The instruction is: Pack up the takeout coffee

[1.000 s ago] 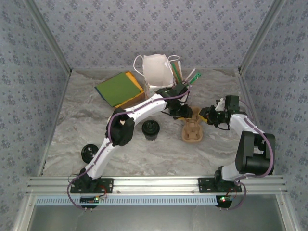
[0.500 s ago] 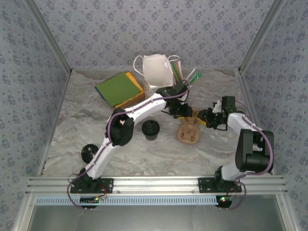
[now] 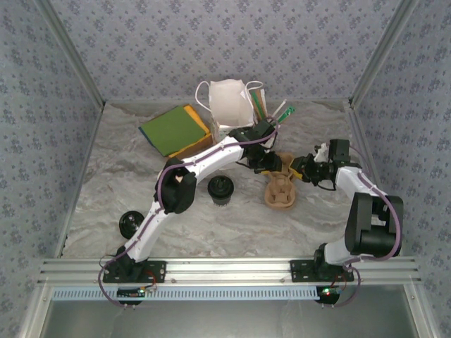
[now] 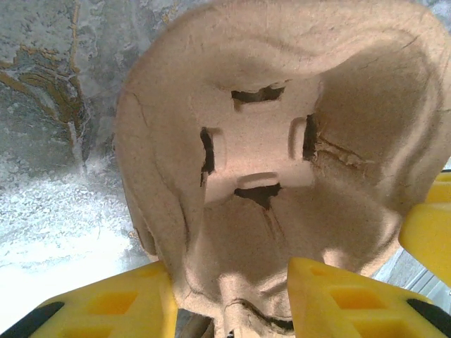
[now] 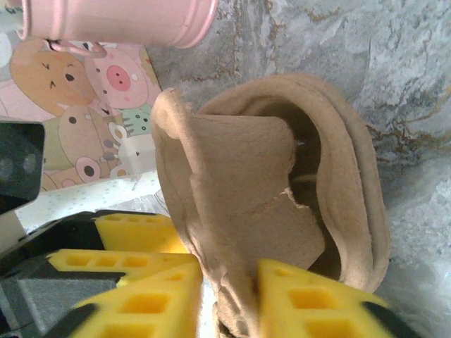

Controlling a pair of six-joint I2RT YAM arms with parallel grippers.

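Note:
The takeout coffee (image 3: 220,189), a small dark cup with a black lid, stands on the marble table left of centre, apart from both grippers. A brown moulded-pulp cup carrier (image 3: 280,189) lies to its right with both grippers on it. My left gripper (image 3: 266,163) reaches in from the far left. In the left wrist view the left gripper (image 4: 232,282) is part open around the end of the carrier (image 4: 261,155), whose empty pocket faces the camera. My right gripper (image 3: 304,171) comes from the right. In the right wrist view it (image 5: 229,282) pinches a wall of the carrier (image 5: 246,197).
A white bag (image 3: 229,102) stands at the back beside green and yellow sheets (image 3: 173,129) and some stirrers (image 3: 264,105). A loose black lid (image 3: 129,223) lies near the front left. The right wrist view has a pink cup (image 5: 116,21) and a cartoon-printed sheet (image 5: 77,91).
The carrier and the right gripper swung a little to the left and then back right, ending close to where they started. The coffee cup has not moved.

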